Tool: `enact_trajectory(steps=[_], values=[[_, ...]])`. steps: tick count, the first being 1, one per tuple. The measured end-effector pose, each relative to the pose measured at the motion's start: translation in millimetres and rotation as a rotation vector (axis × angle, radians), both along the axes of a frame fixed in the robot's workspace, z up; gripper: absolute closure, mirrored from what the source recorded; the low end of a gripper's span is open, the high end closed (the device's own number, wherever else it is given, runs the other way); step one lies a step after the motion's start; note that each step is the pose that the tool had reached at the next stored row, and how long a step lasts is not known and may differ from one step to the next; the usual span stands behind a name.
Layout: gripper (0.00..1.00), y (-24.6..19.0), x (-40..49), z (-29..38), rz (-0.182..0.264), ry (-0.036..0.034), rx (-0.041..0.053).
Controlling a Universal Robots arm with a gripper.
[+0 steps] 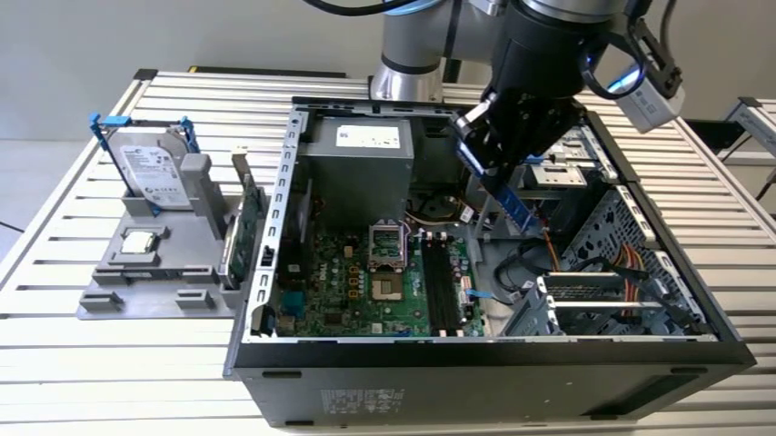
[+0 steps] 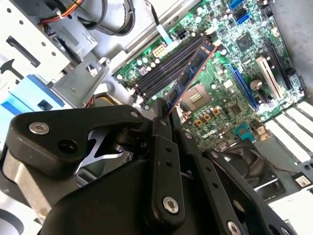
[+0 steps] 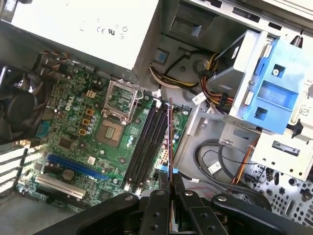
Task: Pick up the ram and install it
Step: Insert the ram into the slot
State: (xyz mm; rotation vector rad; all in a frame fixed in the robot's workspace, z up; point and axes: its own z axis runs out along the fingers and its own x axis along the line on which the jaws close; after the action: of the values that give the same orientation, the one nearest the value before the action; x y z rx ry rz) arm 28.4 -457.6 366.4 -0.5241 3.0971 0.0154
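Nearest, lower centre of the exterior view: open computer case (image 1: 485, 354), green motherboard (image 1: 345, 291) inside, black memory slots (image 1: 438, 286) toward the exterior view's right. Higher, centre right: gripper (image 1: 488, 165) clenched on the ram (image 1: 519, 207), blue stick hanging tilted above the slots, not seated. Farther back, upper centre: grey power supply (image 1: 358, 159).

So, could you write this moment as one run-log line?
gripper: shut on ram | ram: above memory slots, not seated
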Motion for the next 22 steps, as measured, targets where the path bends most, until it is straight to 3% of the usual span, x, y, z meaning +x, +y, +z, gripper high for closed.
enact_trajectory(steps=[14,22], values=[[1.00,0.0,0.0,-0.5,-0.076,0.0000,0.0000],[1.00,0.0,0.1,-1.9,-0.080,0.0000,0.0000]])
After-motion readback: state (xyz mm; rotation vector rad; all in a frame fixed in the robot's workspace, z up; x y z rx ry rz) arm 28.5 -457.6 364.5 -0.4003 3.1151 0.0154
